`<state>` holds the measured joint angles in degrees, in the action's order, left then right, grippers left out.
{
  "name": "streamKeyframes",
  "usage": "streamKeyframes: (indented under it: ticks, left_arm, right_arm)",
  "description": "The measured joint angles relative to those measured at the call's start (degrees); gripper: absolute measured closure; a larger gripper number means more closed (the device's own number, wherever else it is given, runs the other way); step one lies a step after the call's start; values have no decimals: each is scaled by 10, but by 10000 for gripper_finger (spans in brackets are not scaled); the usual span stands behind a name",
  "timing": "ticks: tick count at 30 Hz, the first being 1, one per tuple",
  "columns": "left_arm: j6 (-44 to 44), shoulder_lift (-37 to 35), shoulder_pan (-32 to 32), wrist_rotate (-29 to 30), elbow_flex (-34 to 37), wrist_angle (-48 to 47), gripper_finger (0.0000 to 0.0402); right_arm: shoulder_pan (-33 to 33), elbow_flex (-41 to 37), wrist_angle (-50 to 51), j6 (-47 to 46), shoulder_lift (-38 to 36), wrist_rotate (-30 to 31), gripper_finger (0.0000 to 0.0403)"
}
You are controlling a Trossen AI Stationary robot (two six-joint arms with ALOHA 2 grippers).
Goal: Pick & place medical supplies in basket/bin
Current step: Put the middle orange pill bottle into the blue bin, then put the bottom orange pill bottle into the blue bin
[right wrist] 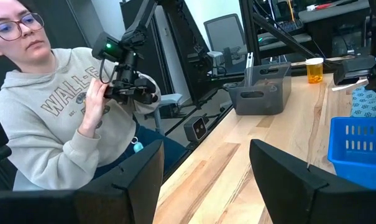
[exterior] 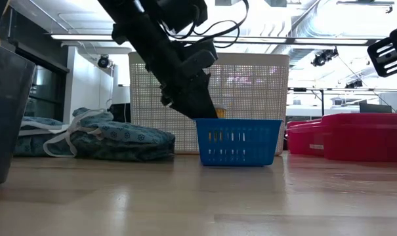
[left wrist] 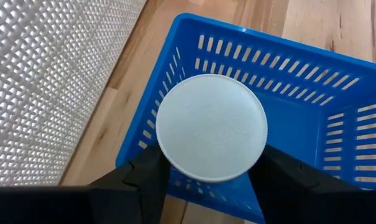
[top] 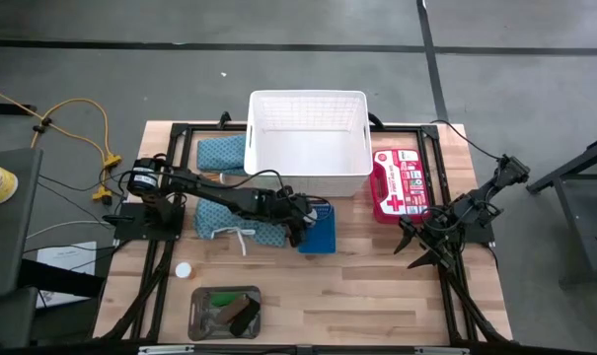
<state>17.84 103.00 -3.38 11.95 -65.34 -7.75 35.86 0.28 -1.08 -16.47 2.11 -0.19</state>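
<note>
My left gripper [top: 298, 223] reaches from the table's left over a small blue slotted basket [top: 317, 230] and is shut on an orange pill bottle with a white cap [left wrist: 211, 127]. In the low view it hangs slanting down at the blue basket's [exterior: 238, 141] left rim. The large white basket [top: 308, 143] stands just beyond. Two teal cloths [top: 219, 154] [top: 229, 221] lie flat under and beside the left arm. An orange vial [right wrist: 314, 70] stands upright past the grey tray [right wrist: 260, 93]. My right gripper [right wrist: 206, 180] waits open at the table's right side [top: 424, 247]. My left gripper pinches the pill bottle by its body, below the cap, one finger [left wrist: 147, 177] on each side of it. The fingers come slanting down from the table's left. The bottle is lifted clear, its flat cap toward the wrist camera, above the blue basket's inside.
A red first-aid case [top: 397, 183] lies right of the white basket. The grey tray [top: 224, 312] with dark rolls sits at the near edge. Bare wood lies between the blue basket and my right arm. A person [right wrist: 57, 106] sits beyond the table's near edge.
</note>
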Motion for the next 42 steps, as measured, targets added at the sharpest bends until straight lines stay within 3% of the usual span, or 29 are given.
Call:
streamKeyframes:
  ticks: [8,33,42]
  left_arm:
    - [-3,0,7,-14,0,0,168]
    - [-46,-35,7,-16,1,16,165]
    - [-39,-50,-20,-8,1,-18,165]
  right_arm:
    - [0,0,0,0,0,0,177]
    - [0,0,0,0,0,0,177]
    - [0,0,-1,0,0,0,177]
